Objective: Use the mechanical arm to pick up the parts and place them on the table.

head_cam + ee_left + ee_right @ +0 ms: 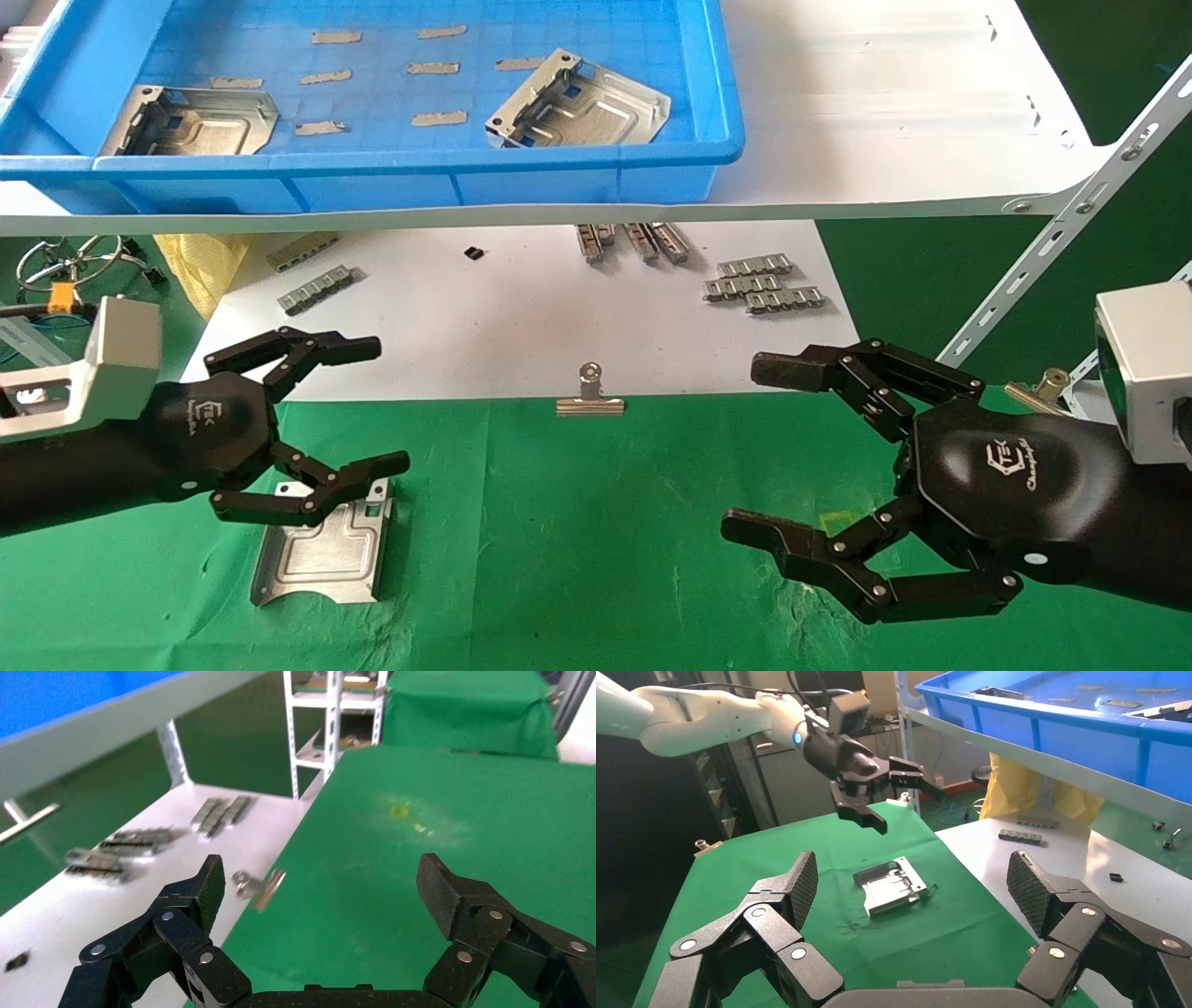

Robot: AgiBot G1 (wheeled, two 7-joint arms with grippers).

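Observation:
One silvery stamped part lies flat on the green table at the left; it also shows in the right wrist view. My left gripper hovers over that part's far end, open and empty, as its wrist view shows. Two more parts lie in the blue tray, one at its left and one at its right. My right gripper is open and empty above the green cloth at the right, and the left arm shows farther off in its wrist view.
A white board behind the cloth carries small grey ridged strips and a silver binder clip at its front edge. The tray sits on a white shelf with a slanted metal bracket at the right.

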